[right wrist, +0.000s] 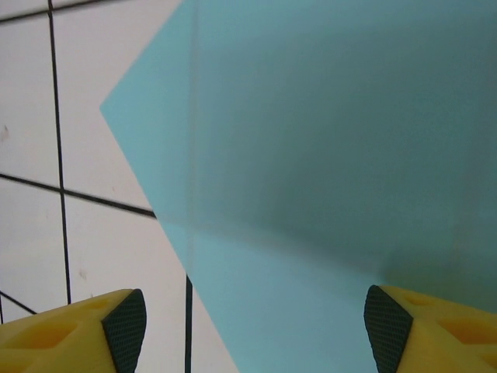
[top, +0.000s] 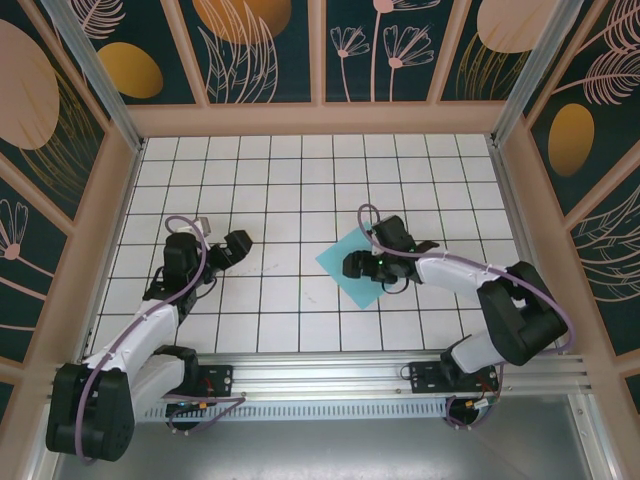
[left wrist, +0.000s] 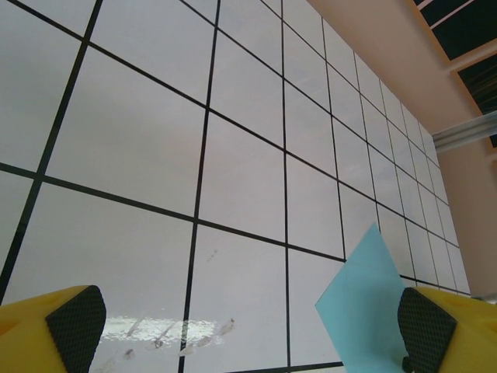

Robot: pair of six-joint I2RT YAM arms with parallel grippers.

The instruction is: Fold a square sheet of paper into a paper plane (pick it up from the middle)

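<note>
From above, you see the paper square (top: 335, 262) lying flat on the tiled table (top: 300, 170), right of centre. Your right gripper (top: 352, 266) is low over its middle, and your left gripper (top: 238, 245) is well apart to the left. In the left wrist view, the jaws stand wide with nothing between them, and a corner of the paper shows near one side. In the right wrist view, the pads (right wrist: 124, 326) are spread above the paper, not pinching it.

A white tiled tabletop (top: 280, 180), ruled with thin black grid lines, carries a thin, plain light turquoise square sheet of paper (top: 335, 258). It lies flat, turned corner-on like a diamond, right of centre.
</note>
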